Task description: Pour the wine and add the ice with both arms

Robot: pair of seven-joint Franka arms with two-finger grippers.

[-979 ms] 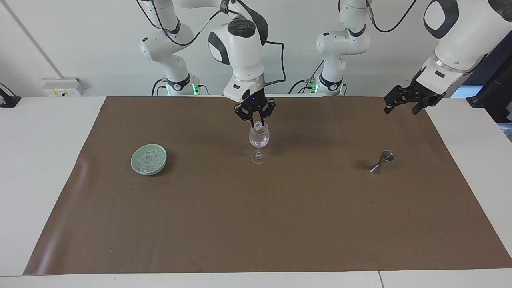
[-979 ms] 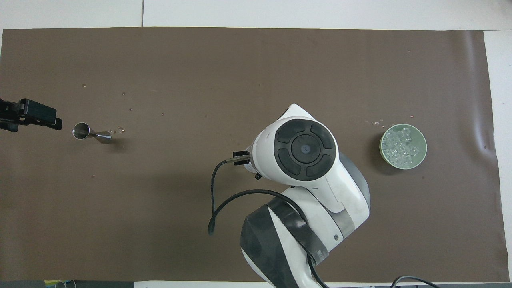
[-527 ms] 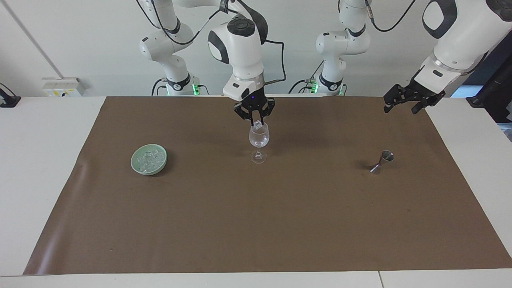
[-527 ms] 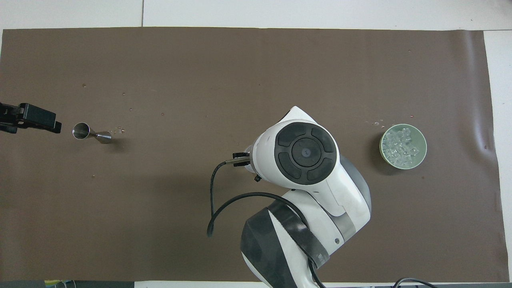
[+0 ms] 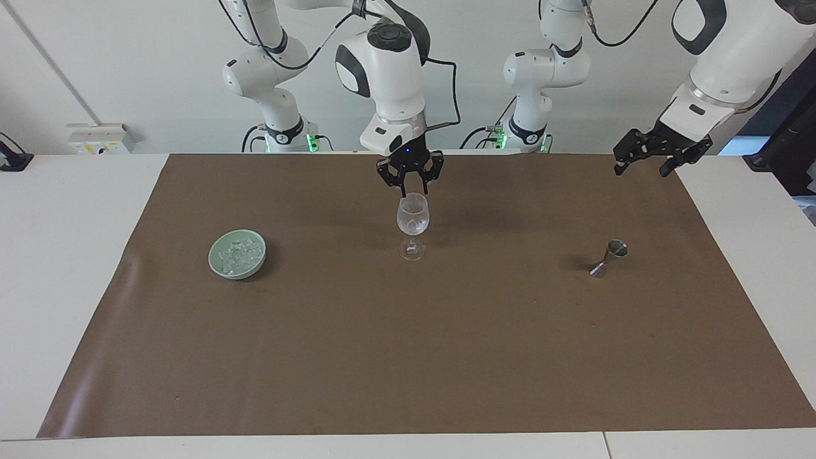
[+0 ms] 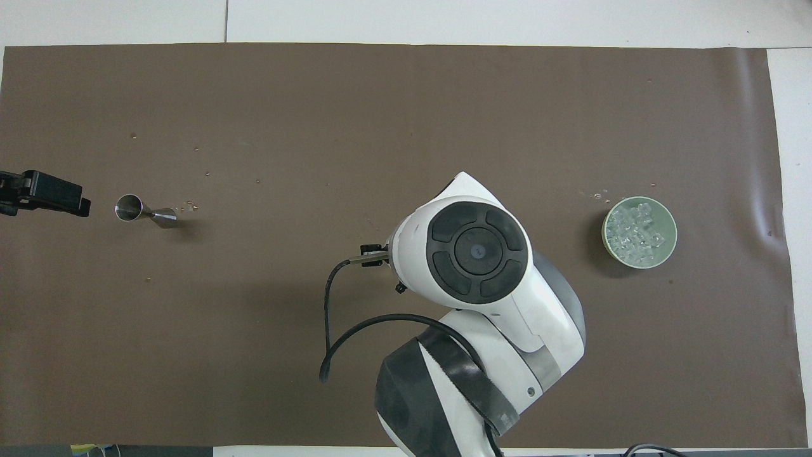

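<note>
Black-fingered, the right end effector [image 5: 410, 185] is hanging spread and empty directly over the wine glass [image 5: 413, 220], which is standing upright mid-counter and appears to be holding a cube or two. Ice [image 5: 237, 255] is lying heaped in a green bowl [image 5: 217, 262] toward the right arm's end, nearer this arm. The left end effector [image 5: 644, 159] is waiting, seemingly open, above the mat's [image 5: 408, 357] edge, near an upright metal measuring cup [image 5: 609, 257].

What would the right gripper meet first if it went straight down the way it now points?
Most likely the rim of the wine glass: the right gripper hangs just above its mouth, pointing down, jaws open and empty. Depth is uncertain in the facing view, and the arm hides the glass from overhead.
</note>
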